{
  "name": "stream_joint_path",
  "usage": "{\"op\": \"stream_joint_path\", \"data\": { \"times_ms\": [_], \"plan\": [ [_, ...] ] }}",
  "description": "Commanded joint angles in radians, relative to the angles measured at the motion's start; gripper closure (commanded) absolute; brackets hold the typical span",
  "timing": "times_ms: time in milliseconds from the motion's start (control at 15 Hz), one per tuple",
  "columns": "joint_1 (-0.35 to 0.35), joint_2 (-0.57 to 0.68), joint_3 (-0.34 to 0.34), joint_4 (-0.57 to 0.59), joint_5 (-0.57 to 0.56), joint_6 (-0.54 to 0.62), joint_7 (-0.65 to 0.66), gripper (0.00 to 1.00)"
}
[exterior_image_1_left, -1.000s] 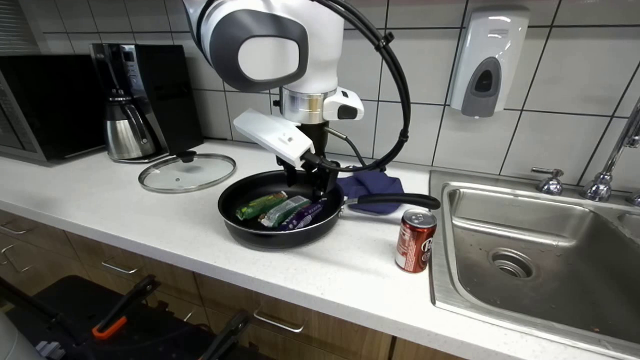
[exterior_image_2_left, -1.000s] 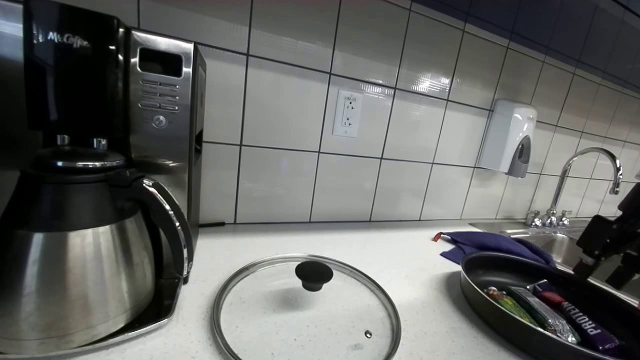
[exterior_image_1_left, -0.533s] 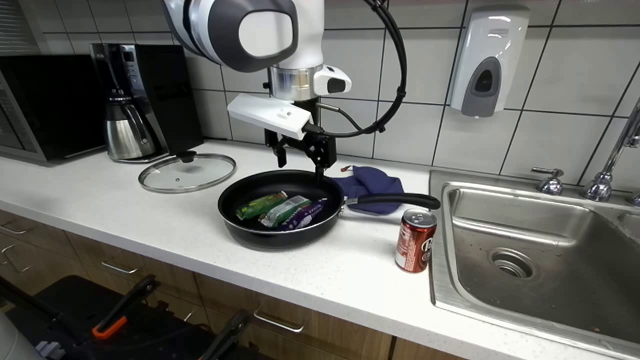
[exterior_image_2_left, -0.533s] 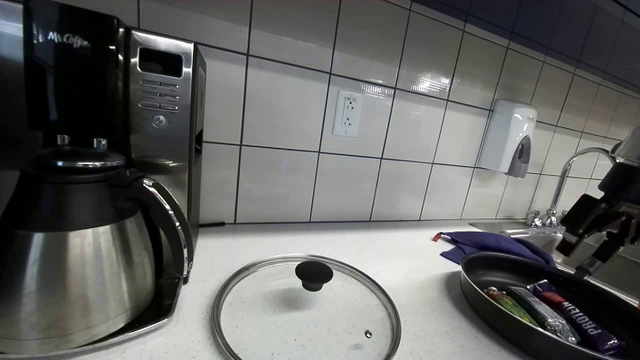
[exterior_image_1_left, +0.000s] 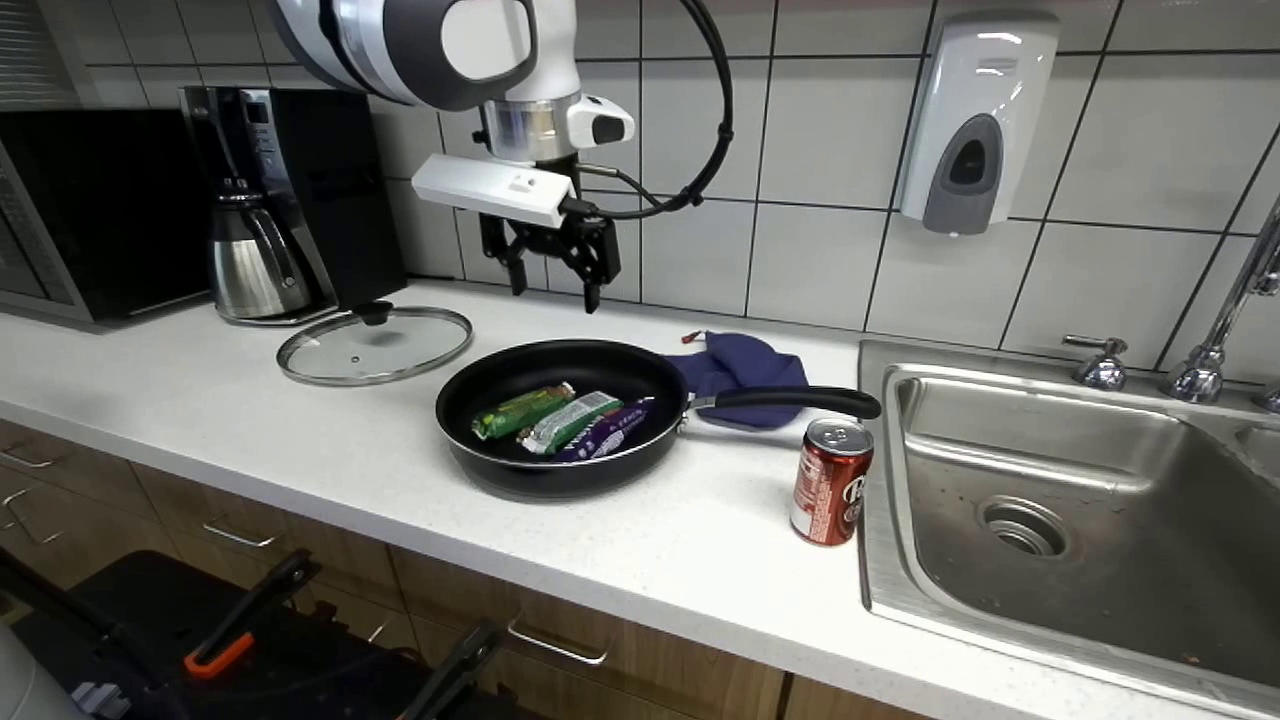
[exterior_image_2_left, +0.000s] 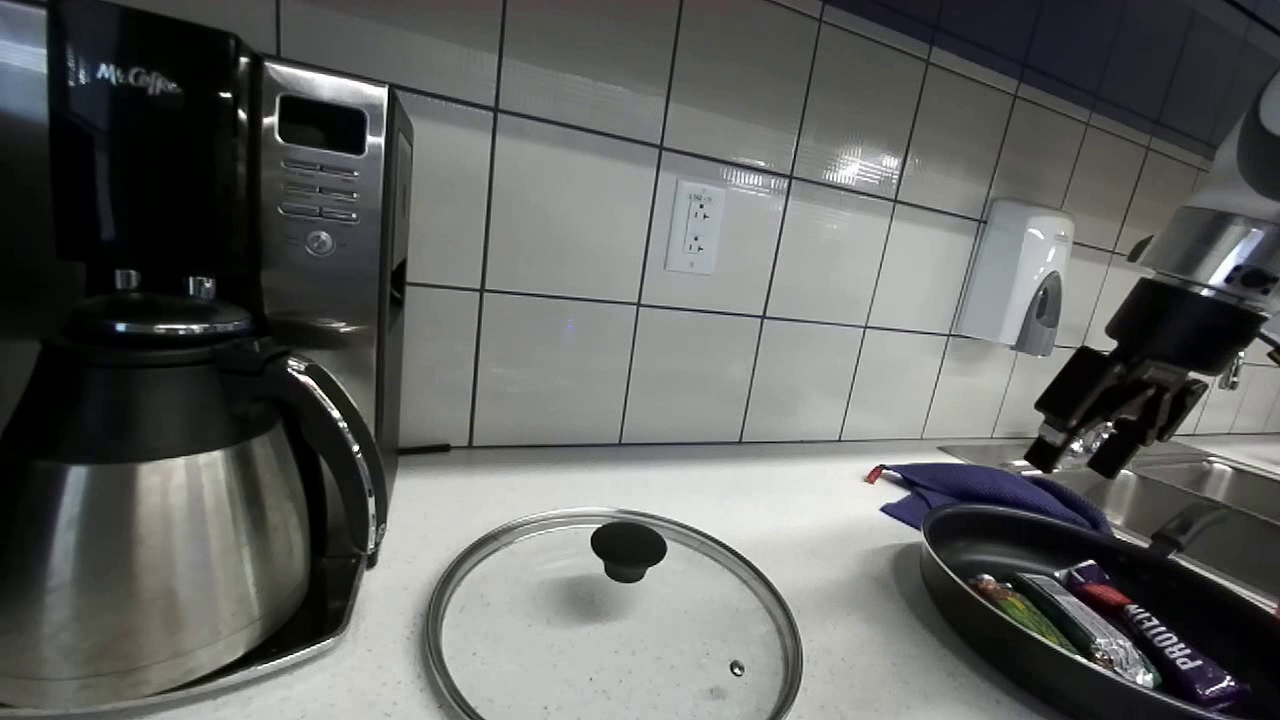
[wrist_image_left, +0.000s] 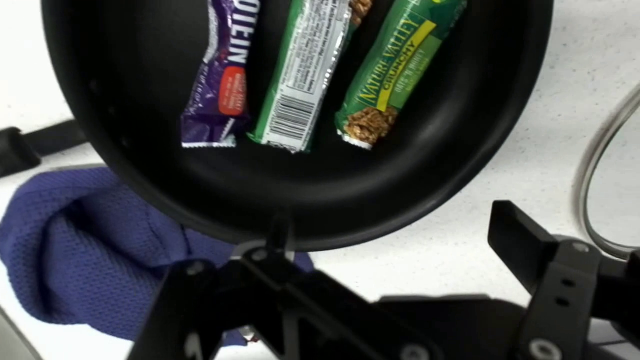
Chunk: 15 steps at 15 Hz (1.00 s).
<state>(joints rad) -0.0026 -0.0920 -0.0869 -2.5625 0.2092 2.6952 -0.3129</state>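
My gripper is open and empty, with its fingers spread wide in the wrist view (wrist_image_left: 392, 225). It hangs above the counter over the back edge of a black frying pan (exterior_image_1_left: 560, 480), as seen in an exterior view (exterior_image_1_left: 555, 292); it also shows in an exterior view (exterior_image_2_left: 1075, 460). It touches nothing. Three wrapped bars lie side by side in the pan: a green Nature Valley bar (wrist_image_left: 400, 65), a green bar with its barcode side up (wrist_image_left: 305, 70), and a purple protein bar (wrist_image_left: 220, 80). The pan's black handle (exterior_image_1_left: 790, 400) points toward the sink.
A glass lid (exterior_image_1_left: 420, 350) with a black knob lies left of the pan. A blue cloth (exterior_image_1_left: 740, 370) lies behind the handle. A red soda can (exterior_image_1_left: 832, 480) stands by the steel sink (exterior_image_1_left: 885, 590). A coffee maker (exterior_image_1_left: 335, 200) and soap dispenser (exterior_image_1_left: 985, 120) are at the wall.
My gripper has risen up out of the pan and moved away from the sink, toward the lid side. It stays open. The bars and pan have not visibly moved.
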Motion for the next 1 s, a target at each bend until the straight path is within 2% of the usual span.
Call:
{"op": "stream_joint_path", "data": {
  "times_ms": [0, 467, 933],
  "plan": [
    [0.032, 0.026, 0.046, 0.056, -0.012, -0.018, 0.055, 0.00],
    [0.099, 0.125, 0.135, 0.154, -0.021, -0.008, 0.111, 0.00],
    [0.139, 0.255, 0.215, 0.284, -0.039, 0.004, 0.102, 0.00]
  ]
}}
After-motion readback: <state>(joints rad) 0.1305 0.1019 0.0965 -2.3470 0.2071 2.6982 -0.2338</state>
